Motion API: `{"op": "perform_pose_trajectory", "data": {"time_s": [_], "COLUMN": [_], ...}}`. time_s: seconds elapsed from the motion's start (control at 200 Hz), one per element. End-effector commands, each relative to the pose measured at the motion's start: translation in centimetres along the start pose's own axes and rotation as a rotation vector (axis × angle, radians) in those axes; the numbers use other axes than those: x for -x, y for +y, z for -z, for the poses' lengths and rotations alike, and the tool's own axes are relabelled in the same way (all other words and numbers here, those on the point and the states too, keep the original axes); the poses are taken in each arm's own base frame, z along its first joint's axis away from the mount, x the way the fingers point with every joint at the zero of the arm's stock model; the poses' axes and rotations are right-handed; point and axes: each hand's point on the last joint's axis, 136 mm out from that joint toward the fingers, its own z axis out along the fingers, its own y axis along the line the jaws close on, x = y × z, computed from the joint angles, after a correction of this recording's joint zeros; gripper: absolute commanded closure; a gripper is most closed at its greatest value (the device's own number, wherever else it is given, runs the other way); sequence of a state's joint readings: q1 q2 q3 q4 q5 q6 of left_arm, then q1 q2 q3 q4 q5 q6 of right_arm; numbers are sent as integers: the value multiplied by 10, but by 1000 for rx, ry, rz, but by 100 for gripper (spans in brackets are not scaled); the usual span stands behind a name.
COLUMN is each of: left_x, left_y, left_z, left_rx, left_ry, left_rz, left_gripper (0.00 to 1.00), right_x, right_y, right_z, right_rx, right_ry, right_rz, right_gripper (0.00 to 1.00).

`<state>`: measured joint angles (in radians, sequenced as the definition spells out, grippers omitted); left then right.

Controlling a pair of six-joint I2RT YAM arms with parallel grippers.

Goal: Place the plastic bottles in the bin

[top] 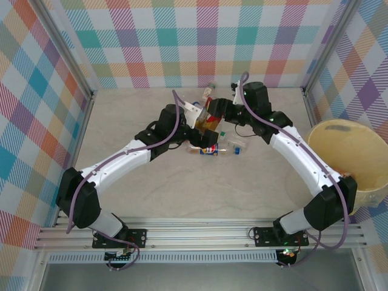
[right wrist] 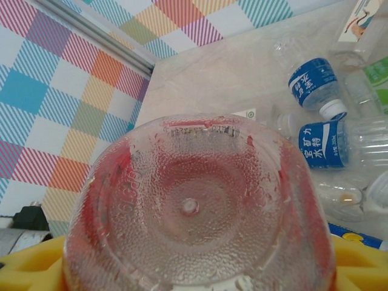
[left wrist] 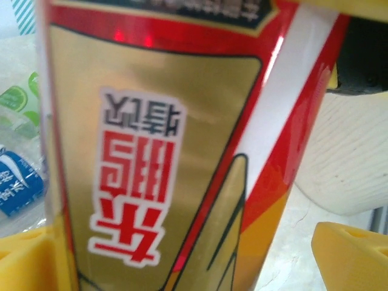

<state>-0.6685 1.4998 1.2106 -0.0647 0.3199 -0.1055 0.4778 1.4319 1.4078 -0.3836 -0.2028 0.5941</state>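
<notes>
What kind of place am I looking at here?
Probably a robot lab test cell: plaid backdrop walls, two arms bolted to an aluminium rail, staged plastic bottles near a bin.

We read the label (left wrist: 170,151) as glossy printed film, gold-red, with glare streaks. The bottle (right wrist: 194,206) is clear plastic, its base finely stippled. Pads (left wrist: 351,254) look matt yellow, foam-like. Table (top: 200,188) is matt with a stone pattern. Bin (top: 351,151) is smooth and dull. Rails (top: 200,233) are brushed metal.
</notes>
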Motion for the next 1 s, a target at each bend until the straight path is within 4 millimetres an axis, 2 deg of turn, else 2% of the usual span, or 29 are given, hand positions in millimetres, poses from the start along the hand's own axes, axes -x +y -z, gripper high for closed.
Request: {"op": "perform_pose_trajectory", "data": {"time_s": [0.0, 0.09, 0.22, 0.285, 0.355, 0.54, 0.65, 0.78, 0.905, 0.995], "left_x": [40, 48, 50, 43, 35, 12, 3, -2, -3, -2], "left_y": [-24, -17, 36, 61, 79, 121, 135, 140, 146, 147], "left_z": [36, 51, 68, 76, 82, 91, 92, 88, 90, 88], "left_rx": [-134, -103, 216, 356, 456, 701, 783, 807, 851, 855], "left_ry": [-168, -235, -295, -303, -302, -285, -256, -237, -244, -242], "left_rz": [8, 32, 127, 170, 196, 311, 350, 357, 388, 391], "left_gripper": [0, 0, 0, 0, 0, 0, 0, 0, 0, 0], "right_x": [16, 26, 42, 51, 59, 77, 83, 87, 98, 108], "right_y": [-13, -22, -37, -43, -46, -37, -40, -48, -62, -70], "right_z": [20, 41, 84, 108, 133, 194, 229, 255, 287, 300], "right_rx": [-111, -207, -374, -458, -534, -634, -729, -860, -1102, -1269], "right_ry": [-93, -154, -256, -311, -361, -481, -554, -578, -616, -603], "right_rz": [76, 127, 217, 266, 319, 400, 432, 461, 501, 571], "right_gripper": [50, 50, 50, 50, 51, 52, 51, 52, 52, 52]}}
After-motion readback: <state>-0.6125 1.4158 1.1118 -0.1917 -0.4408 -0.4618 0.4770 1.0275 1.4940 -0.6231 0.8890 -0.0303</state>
